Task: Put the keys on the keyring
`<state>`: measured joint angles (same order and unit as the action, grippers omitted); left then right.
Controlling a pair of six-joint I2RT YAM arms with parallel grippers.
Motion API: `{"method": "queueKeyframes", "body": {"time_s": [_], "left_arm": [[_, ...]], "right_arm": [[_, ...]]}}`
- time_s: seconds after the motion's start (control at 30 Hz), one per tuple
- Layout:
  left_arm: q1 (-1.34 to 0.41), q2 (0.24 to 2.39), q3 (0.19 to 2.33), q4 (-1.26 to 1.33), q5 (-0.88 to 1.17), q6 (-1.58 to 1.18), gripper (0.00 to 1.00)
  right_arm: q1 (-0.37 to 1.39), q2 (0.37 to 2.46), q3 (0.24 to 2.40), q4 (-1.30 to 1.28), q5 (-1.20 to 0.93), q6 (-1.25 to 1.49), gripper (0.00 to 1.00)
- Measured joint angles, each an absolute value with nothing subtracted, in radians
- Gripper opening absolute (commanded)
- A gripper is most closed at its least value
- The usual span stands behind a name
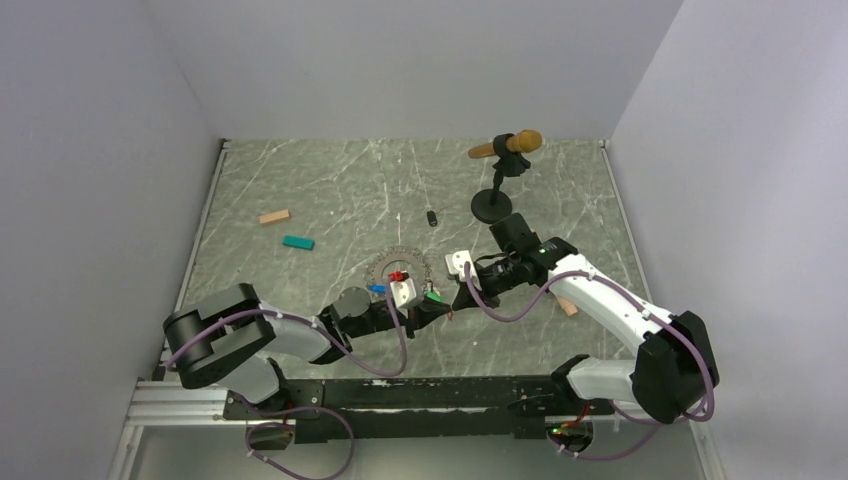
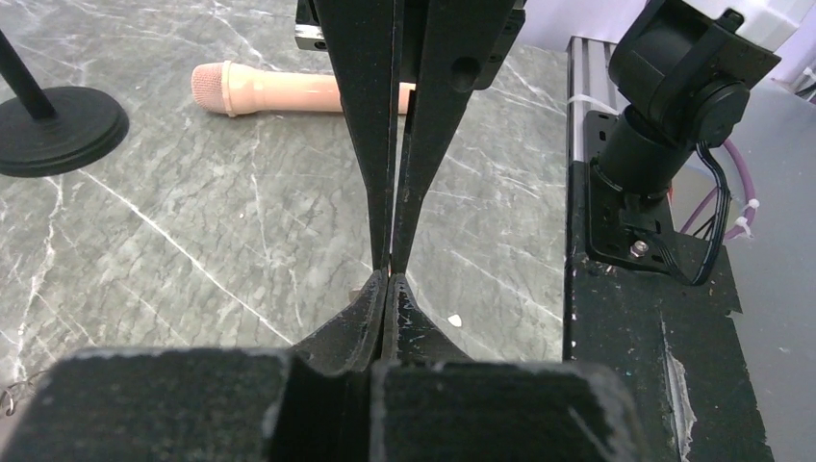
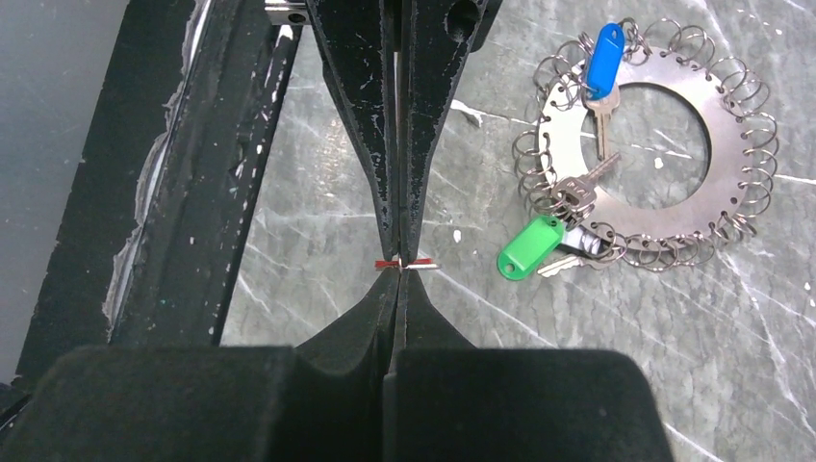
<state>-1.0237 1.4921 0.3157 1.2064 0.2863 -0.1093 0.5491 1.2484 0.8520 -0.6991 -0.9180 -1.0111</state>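
**A:** How do the arms sit?

**B:** From above, the left arm [image 1: 290,335] lies low. It runs from its base at 7 o'clock and stretches toward 3 o'clock, ending mid-worktop. The right arm [image 1: 610,300] rises from its base at 5 o'clock toward 11, then bends at the wrist back toward 8 o'clock. The two ends come close together at the 4 o'clock side of the keyring [image 3: 736,173].

**A:** And the pincers?

**B:** The left pincer [image 2: 389,274] is closed, its fingers pressed together with a small thin reddish thing between their tips. It is over the grey marbled worktop [image 2: 192,250]. In its own view a pink microphone [image 2: 279,89] lies at 12 o'clock and a black stand base [image 2: 58,125] at 10. The right pincer [image 3: 399,265] is closed too, pinching a thin red-and-white strip [image 3: 425,265] seen edge-on. Whether that is a key tag I cannot tell.

**A:** Where are the keys?

**B:** In the right wrist view the keyring, a flat metal disc with a wide hole and small wire loops round its rim, lies on the worktop at 2 o'clock from the pincer. The blue-tagged key [image 3: 604,60] lies across its rim at 11 o'clock. The green-tagged key [image 3: 531,247] is at 8 o'clock, its tag just outside the loops. Whether either is threaded on I cannot tell.
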Motion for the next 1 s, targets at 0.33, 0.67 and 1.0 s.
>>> {"method": "queueKeyframes", "body": {"time_s": [0.33,0.67,1.0], "left_arm": [[-1.024,1.492,0.326,1.185,0.271,-0.120,0.00],[-1.024,1.505,0.234,1.322,0.175,-0.144,0.00],[-1.040,1.615,0.193,1.471,0.199,-0.062,0.00]], "right_arm": [[0.546,1.249,0.852,-0.707,-0.918,-1.010,0.21],[0.535,1.249,0.852,-0.707,-0.932,-1.003,0.36],[0.532,1.251,0.852,-0.711,-0.979,-1.021,0.43]]}}
